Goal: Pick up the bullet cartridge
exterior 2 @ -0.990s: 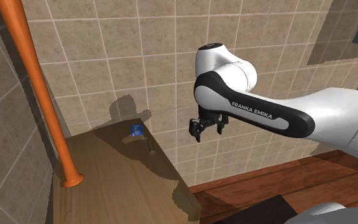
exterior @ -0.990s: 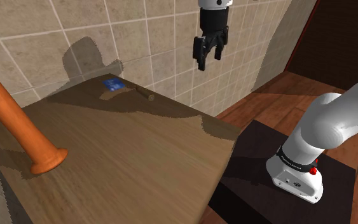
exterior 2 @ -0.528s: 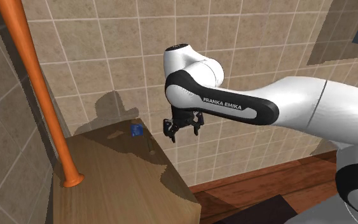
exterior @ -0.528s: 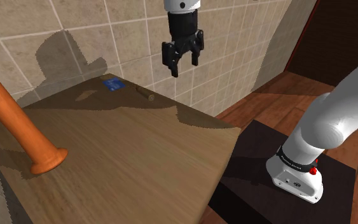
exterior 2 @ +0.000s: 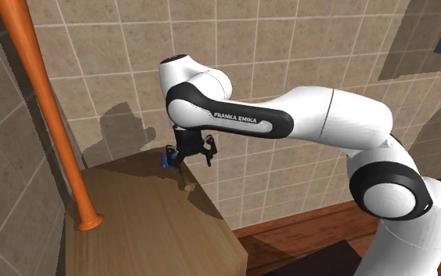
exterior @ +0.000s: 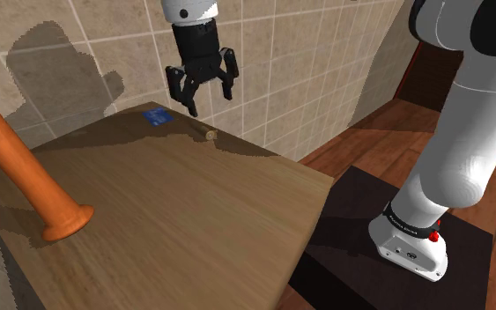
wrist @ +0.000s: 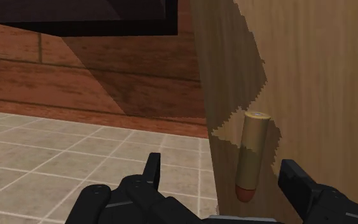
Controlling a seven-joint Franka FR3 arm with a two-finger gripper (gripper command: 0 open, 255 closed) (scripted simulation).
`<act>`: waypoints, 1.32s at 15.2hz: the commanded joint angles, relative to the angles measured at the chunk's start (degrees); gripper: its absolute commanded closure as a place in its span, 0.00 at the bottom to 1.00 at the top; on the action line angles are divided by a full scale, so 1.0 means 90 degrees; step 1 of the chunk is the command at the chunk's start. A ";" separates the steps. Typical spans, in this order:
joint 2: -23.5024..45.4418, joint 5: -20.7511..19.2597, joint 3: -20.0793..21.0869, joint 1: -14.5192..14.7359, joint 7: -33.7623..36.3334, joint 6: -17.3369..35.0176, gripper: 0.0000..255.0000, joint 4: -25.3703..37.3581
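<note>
The bullet cartridge (exterior: 209, 135) is a short tan cylinder with a reddish tip. It lies near the far edge of the wooden table (exterior: 175, 211), close to the tiled wall. My black gripper (exterior: 210, 101) hangs open just above it, touching nothing. In the wrist view the cartridge (wrist: 252, 153) lies on the tabletop between and beyond my spread fingers (wrist: 151, 170), nearer the right-hand one, with its reddish tip towards the hand. The second exterior view has the gripper (exterior 2: 189, 154) over the table's far corner.
A small blue object (exterior: 156, 117) lies on the table by the wall, to the shoulder view's left of the cartridge. A thick orange post with a flared foot (exterior: 61, 220) stands on the table's left side. The dark stand (exterior: 360, 255) sits on a wooden floor.
The arm has swung to the shoulder view's left and come down, from beside the table to just above the cartridge. The fingers have stayed open.
</note>
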 commanded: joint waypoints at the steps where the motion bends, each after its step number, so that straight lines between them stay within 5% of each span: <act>1: 0.0738 -0.0387 0.0093 0.0394 0.0436 -0.0285 0.00 0.0847; 11: 0.0680 -0.0328 0.0052 0.0325 0.0476 0.0404 0.00 0.0102; 12: 0.0662 -0.0317 0.0053 0.0316 0.0473 0.0420 1.00 0.0071; 20: 0.0655 -0.0314 0.0053 0.0312 0.0471 0.0429 1.00 0.0056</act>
